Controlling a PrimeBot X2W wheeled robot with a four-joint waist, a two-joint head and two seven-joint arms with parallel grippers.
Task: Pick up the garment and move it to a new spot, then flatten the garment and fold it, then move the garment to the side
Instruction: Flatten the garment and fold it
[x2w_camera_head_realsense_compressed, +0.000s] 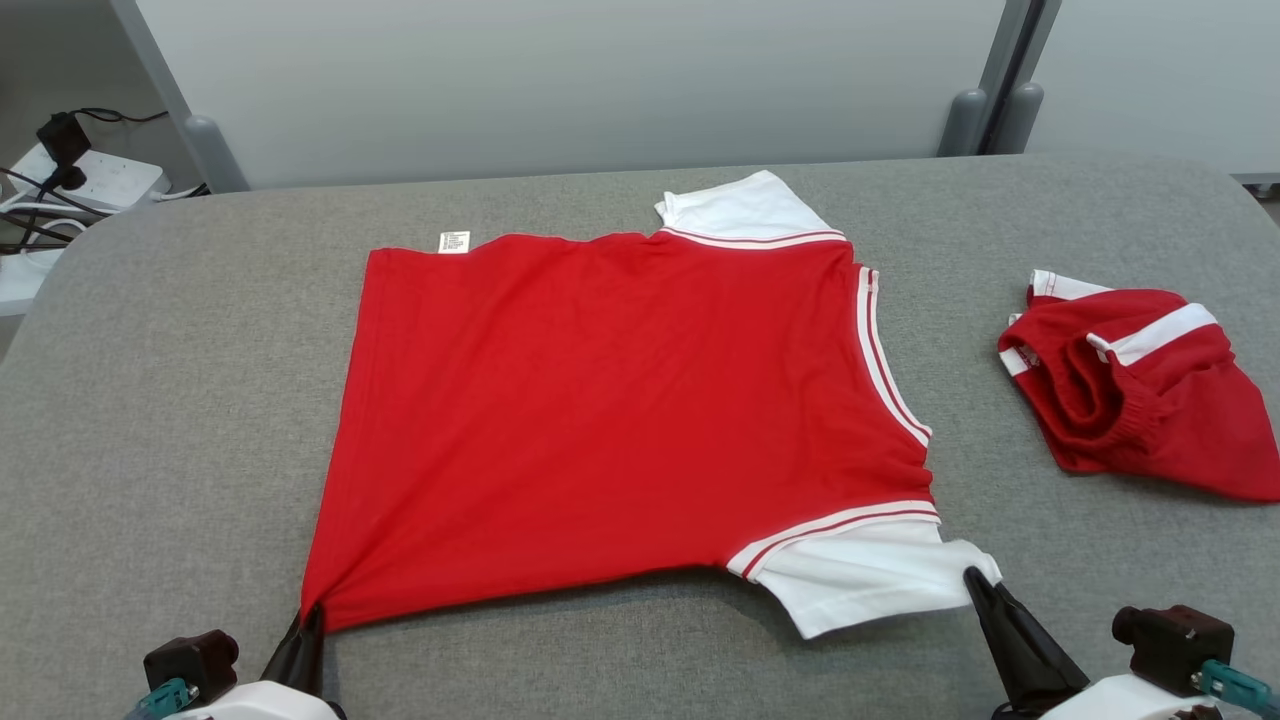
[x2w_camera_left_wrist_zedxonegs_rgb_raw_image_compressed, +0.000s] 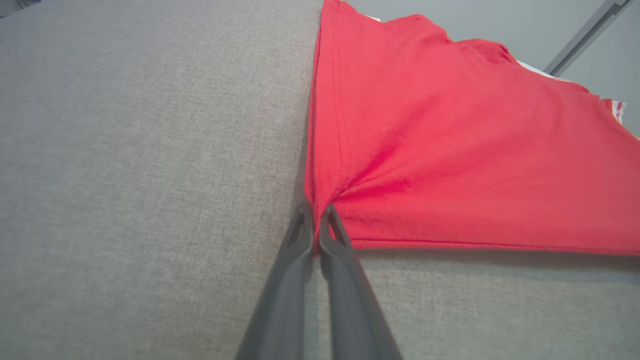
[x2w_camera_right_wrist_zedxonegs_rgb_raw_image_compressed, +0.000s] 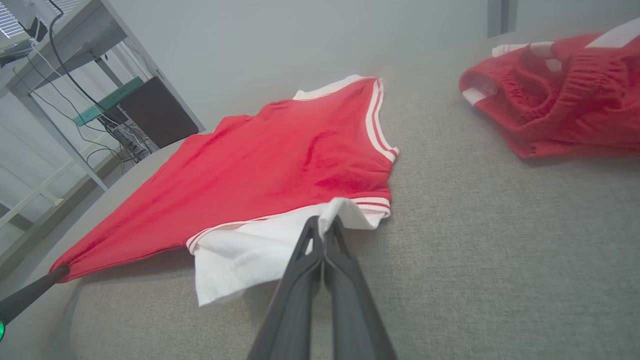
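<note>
Two grippers (x2w_camera_head_realsense_compressed: 312, 612) (x2w_camera_head_realsense_compressed: 973, 577) pinching one shirt (x2w_camera_head_realsense_compressed: 620, 400), one shorts (x2w_camera_head_realsense_compressed: 1140, 400)

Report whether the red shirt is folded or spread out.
Spread out. The red shirt lies flat on the grey table, nothing folded over; left gripper and right gripper are shut on its near edge.

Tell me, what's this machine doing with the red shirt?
The robot has a red shirt spread on a grey padded table. Its left gripper is shut on the shirt's near hem corner, and its right gripper is shut on the near white sleeve. The shirt lies nearly flat, not yet folded. A crumpled red garment sits apart to the right.
</note>
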